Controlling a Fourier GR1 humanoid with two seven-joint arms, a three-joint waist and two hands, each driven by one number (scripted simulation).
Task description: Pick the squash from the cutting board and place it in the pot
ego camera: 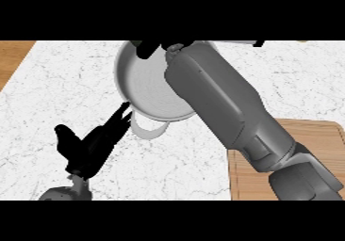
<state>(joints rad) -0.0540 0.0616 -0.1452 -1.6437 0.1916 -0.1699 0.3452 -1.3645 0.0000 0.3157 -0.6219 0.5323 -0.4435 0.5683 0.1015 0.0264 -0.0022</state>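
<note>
- So, the squash: I honestly can't spot it anywhere from my head view. My right hand [153,47] is up at the far rim of the pot [144,80], and anything it might be carrying is hidden behind it and my forearm.
- My right hand is mostly cut off by the far edge of the view and tucked behind my own wrist. I only see a few dark bits of it over the pot's far rim, so I can't tell whether those fingers are curled, spread or pinching something.
- My right forearm [227,108] runs diagonally from the near right corner up to the far middle, crossing right over the right side of the pot and covering a good chunk of it.
- The pot is a pale round thing on the far middle of the counter, with a ribbed whitish inside. What I can see of the inside looks bare. A small pale handle [149,128] sticks out of its near side toward me.
- The cutting board [321,136] is the wooden slab at the near right. My forearm hides part of it, and the part I can see has nothing lying on it.
- My left hand [88,143] sits at the near left, fingers straight and spread, tips pointing up toward the pot's near rim, just beside it, holding nothing.
- Everything sits on a white marbled counter [64,94], with a strip of wood [8,61] at the far left corner.
</note>
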